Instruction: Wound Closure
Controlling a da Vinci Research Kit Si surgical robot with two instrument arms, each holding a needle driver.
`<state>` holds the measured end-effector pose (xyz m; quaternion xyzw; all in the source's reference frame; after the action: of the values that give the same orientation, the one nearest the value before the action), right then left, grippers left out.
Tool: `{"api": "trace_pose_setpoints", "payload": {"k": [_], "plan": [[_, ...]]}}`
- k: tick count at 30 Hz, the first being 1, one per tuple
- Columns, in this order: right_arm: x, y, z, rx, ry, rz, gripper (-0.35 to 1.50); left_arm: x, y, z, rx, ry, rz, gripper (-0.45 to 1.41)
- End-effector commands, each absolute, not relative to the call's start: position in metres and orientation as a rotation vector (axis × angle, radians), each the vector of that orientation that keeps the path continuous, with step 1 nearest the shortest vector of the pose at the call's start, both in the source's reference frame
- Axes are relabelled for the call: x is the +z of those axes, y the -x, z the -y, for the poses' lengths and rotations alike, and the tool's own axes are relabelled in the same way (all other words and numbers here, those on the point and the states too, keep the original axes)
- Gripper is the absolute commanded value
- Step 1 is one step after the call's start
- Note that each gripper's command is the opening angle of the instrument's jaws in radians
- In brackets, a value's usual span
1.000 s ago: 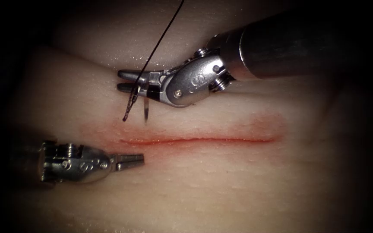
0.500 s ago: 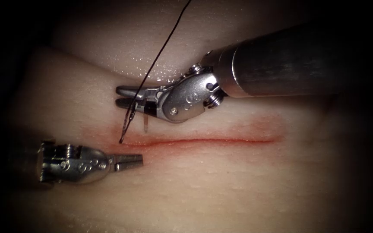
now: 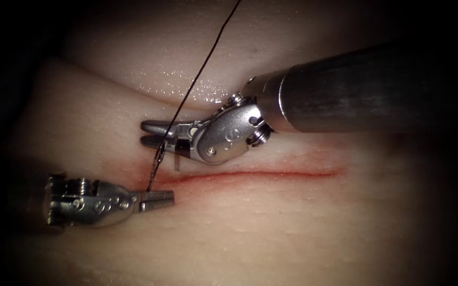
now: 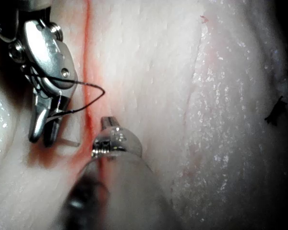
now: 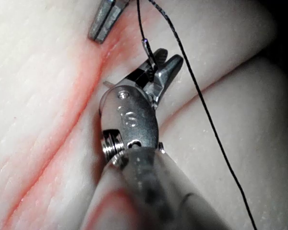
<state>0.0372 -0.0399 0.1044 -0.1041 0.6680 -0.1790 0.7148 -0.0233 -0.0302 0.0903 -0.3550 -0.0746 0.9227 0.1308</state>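
My right tool (image 3: 144, 133) lies just above the left end of the cut (image 3: 271, 172), its jaws shut on the curved needle (image 3: 177, 159) near the thread end. The needle's pale tip points down at the tissue (image 3: 271, 228) just above the cut; I cannot tell if it has entered. Black thread (image 3: 202, 66) runs up and away from the jaws, and a loop of it (image 3: 153, 169) hangs across the cut. My left tool (image 3: 172, 197) rests below the cut's left end, shut, holding nothing. The right wrist view shows the right tool's jaws (image 5: 169, 55) on the needle (image 5: 105, 82).
Red fluid stains the tissue along the cut (image 4: 86, 57). A fold in the tissue (image 3: 133, 85) runs behind the right tool. A small dark fleck (image 4: 274, 112) lies on the tissue far from the cut.
My right tool has come down toward the cut with the needle. The thread loop has dropped across the cut to the left tool's jaws. The left tool has hardly moved.
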Motion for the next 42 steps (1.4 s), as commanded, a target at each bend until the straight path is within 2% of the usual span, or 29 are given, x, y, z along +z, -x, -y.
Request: {"api": "trace_pose_setpoints", "payload": {"k": [1, 42], "plan": [[0.1051, -0.0380, 0.0402, -0.391, 0.226, -1.481, -0.35, 0.0909, 0.0239, 0.0308, 2.679, 1.031, 0.218, -0.45], [0.1055, -0.0375, 0.0432, -0.279, 0.074, -1.494, -0.35, 0.0911, 0.0241, 0.0308, 2.682, 1.032, 0.227, -0.45]]}}
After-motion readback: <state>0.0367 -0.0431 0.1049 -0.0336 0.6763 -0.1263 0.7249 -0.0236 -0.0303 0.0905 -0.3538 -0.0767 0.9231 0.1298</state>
